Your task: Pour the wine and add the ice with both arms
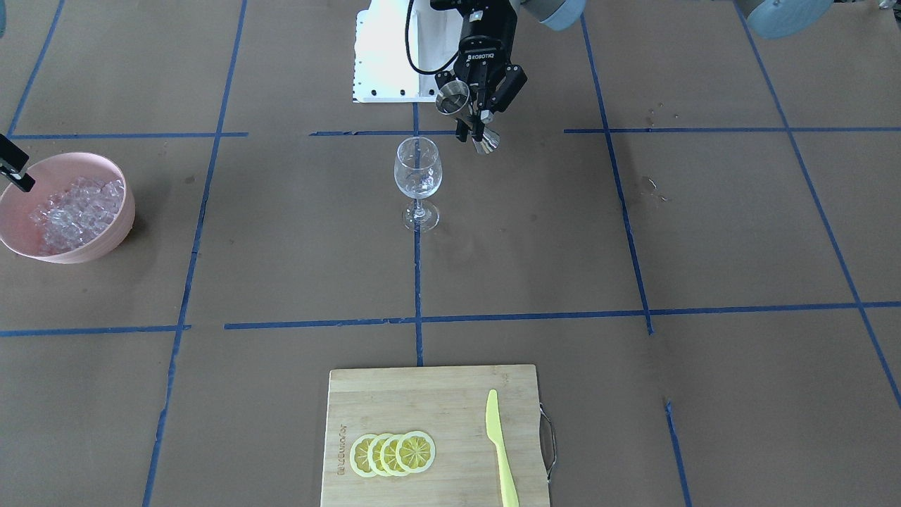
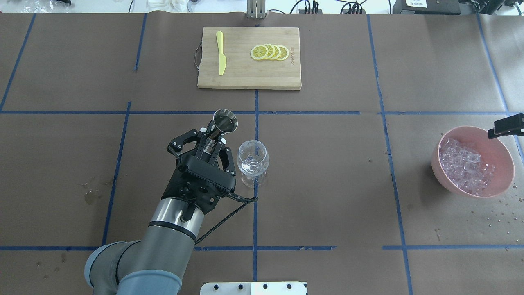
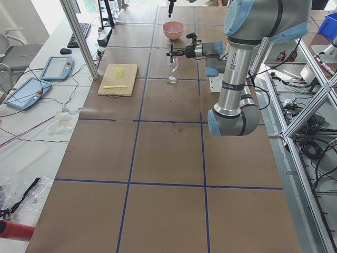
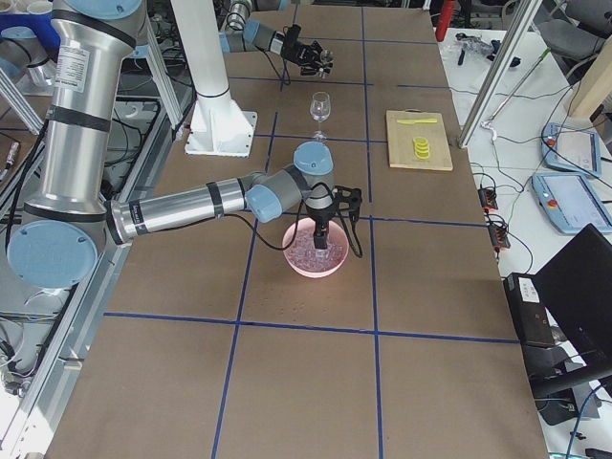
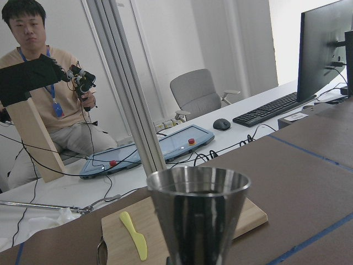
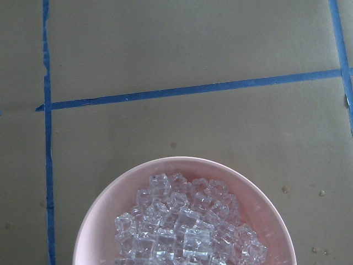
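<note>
My left gripper (image 2: pixel 209 142) is shut on the waist of a steel double-ended jigger (image 2: pixel 224 121). It holds the jigger tilted in the air, close beside the rim of the clear wine glass (image 2: pixel 253 160), on the glass's left. The jigger (image 1: pixel 452 97) and glass (image 1: pixel 418 177) also show from the front. The jigger's mouth (image 5: pixel 198 190) shows in the left wrist view. My right gripper (image 4: pixel 322 234) hangs over the pink bowl (image 2: pixel 437 160) of ice (image 2: pixel 464 166). Only a black part of it (image 2: pixel 507 125) shows overhead, so I cannot tell its state. The right wrist view looks down on the ice (image 6: pixel 182 226).
A wooden cutting board (image 2: pixel 245 76) at the table's far side carries lemon slices (image 2: pixel 269 52) and a yellow plastic knife (image 2: pixel 221 57). Blue tape lines cross the brown table. Water spots (image 2: pixel 497 207) lie near the bowl. The robot's white base (image 1: pixel 387 56) is at the table's near edge.
</note>
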Robot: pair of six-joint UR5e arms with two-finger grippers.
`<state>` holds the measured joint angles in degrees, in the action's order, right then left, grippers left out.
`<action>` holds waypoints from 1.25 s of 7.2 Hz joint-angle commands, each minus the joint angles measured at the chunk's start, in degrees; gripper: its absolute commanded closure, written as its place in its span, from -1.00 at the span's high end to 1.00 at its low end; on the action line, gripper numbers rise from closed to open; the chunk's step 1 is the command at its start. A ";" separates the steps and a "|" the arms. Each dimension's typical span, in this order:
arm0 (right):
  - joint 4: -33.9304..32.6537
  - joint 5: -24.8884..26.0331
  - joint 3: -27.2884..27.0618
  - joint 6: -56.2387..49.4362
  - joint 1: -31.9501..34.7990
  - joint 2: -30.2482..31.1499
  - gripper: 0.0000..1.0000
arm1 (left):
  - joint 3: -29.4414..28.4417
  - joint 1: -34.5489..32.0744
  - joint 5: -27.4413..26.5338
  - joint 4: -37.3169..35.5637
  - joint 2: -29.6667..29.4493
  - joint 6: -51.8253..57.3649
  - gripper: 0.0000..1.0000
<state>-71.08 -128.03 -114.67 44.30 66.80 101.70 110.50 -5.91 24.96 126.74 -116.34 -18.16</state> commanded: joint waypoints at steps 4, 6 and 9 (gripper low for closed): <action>0.07 -0.12 0.15 0.00 0.00 -0.10 1.00 | -1.07 0.81 -3.51 -0.44 -1.00 22.26 -1.00; 0.07 -0.12 0.15 0.09 0.00 -0.10 1.00 | -1.77 0.90 -3.69 -0.61 -1.00 26.05 -1.00; 0.07 -0.12 0.15 0.09 0.00 -0.10 1.00 | -2.39 1.16 -4.13 -0.79 -1.00 32.82 -1.00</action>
<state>-71.02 -128.15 -114.52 44.38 66.80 101.60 108.27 -4.82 20.90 126.03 -117.33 12.04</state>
